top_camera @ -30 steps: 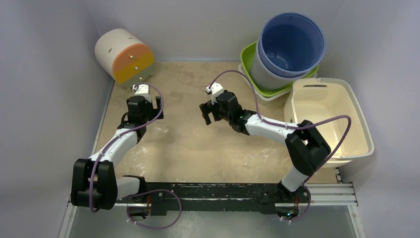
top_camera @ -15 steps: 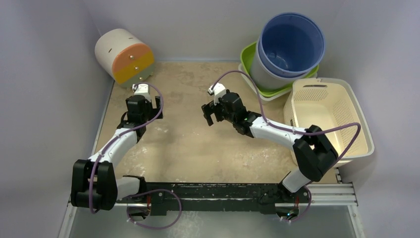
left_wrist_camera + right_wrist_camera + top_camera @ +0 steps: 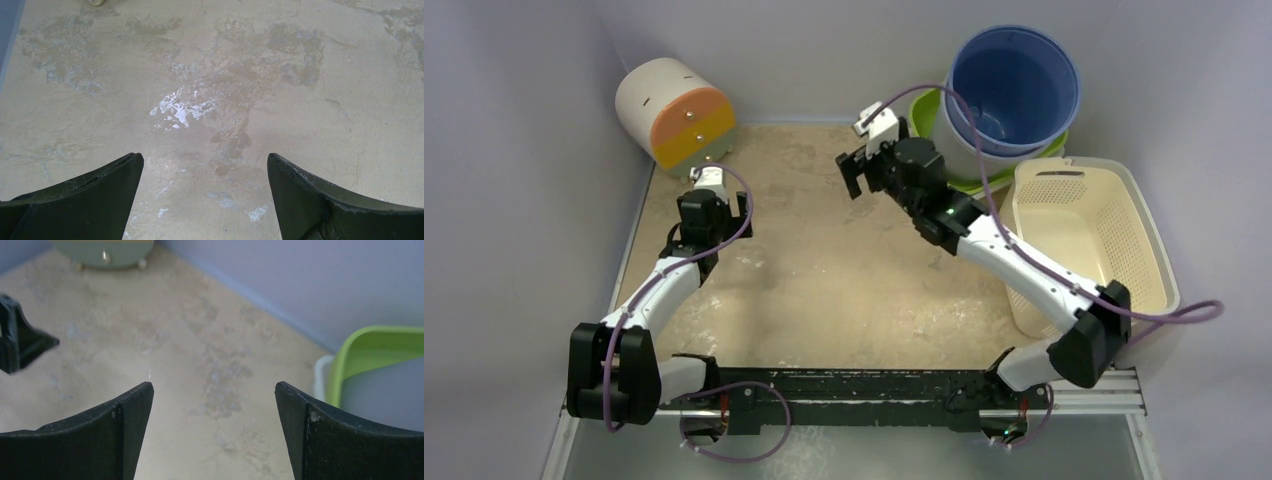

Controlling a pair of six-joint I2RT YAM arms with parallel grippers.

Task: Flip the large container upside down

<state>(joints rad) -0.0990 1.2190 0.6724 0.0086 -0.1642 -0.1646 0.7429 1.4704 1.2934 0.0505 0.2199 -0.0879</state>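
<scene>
Large container (image 3: 1014,85), taken to be the blue bucket: stands mouth up at the far right corner of the table (image 3: 824,290), nested in a grey bucket (image 3: 959,150) that sits in a green tray (image 3: 924,110). A cream basket (image 3: 1089,235) lies along the right edge, just beside the stack. A white drum (image 3: 674,110) with an orange and yellow face lies on its side at the far left corner. Right claw (image 3: 854,177) hangs near the middle of the far edge, just left of the tray, jaws spread wide and holding nothing. Its wrist view shows bare table ahead and the tray rim only at the right margin, so it is not yet lined up on the bucket. Left claw (image 3: 205,200) is also wide and empty, over bare table near the left edge, well apart from the stack. Step in hand, as judged: the approach, with no contact made. Next move calls for swinging the right claw rightward and up to the blue rim, one finger inside the wall and one outside, then closing firmly. The lift must clear the grey bucket before any roll, and the nested bucket may come up with it.
</scene>
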